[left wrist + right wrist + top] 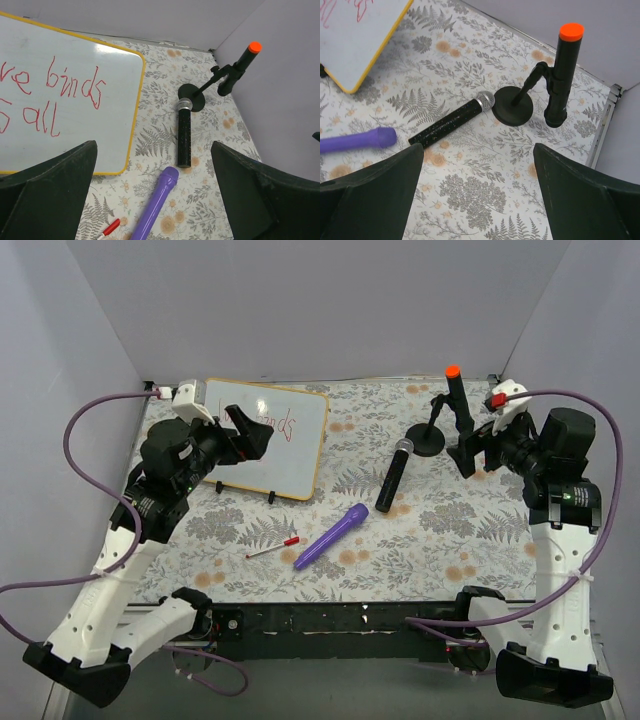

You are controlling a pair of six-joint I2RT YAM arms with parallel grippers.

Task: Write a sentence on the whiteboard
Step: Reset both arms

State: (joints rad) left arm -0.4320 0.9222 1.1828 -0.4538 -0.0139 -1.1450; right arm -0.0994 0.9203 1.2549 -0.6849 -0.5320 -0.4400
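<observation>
The whiteboard (292, 458), white with a yellow frame, stands tilted on small black feet at the back left. The sentence (277, 424) is in red cursive on it. In the left wrist view the whiteboard (70, 135) fills the left side and the sentence (75, 90) reads "binds" over "all", its start cut off. A corner of the whiteboard (355, 35) shows in the right wrist view. My left gripper (255, 435) (152, 147) hangs open over the board's middle, holding nothing. My right gripper (468, 455) (479, 150) is open and empty at the right, beside the stand.
A thin marker with a red cap (272, 547) (110, 227) lies on the floral cloth in front of the board. Next to it lie a purple microphone (332, 535) (155, 205) and a black microphone (393, 474) (451, 120). A black stand with an orange-tipped tube (446, 410) (555, 80) sits back right.
</observation>
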